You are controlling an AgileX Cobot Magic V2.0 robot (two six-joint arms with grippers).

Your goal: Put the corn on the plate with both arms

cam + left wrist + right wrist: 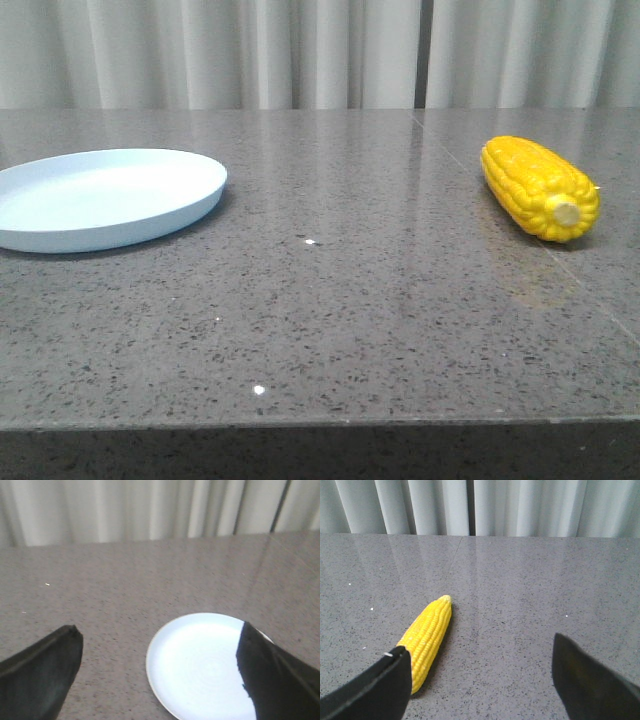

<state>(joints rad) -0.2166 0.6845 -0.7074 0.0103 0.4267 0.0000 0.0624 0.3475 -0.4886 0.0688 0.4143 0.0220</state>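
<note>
The yellow corn (540, 187) lies on the grey table at the right, its pale stub end toward me. The pale blue plate (100, 197) sits at the left, bare. Neither gripper shows in the front view. In the left wrist view my left gripper (160, 640) is open and empty above the table, with the plate (200, 665) below and partly behind one finger (270, 675). In the right wrist view my right gripper (480, 655) is open and empty, and the corn (427, 637) lies beside one finger (380, 690), partly hidden by it.
The speckled grey stone table (350, 300) has a front edge near the bottom of the front view. Pale curtains (300, 50) hang behind the table's far edge. A seam line runs across the table near the corn.
</note>
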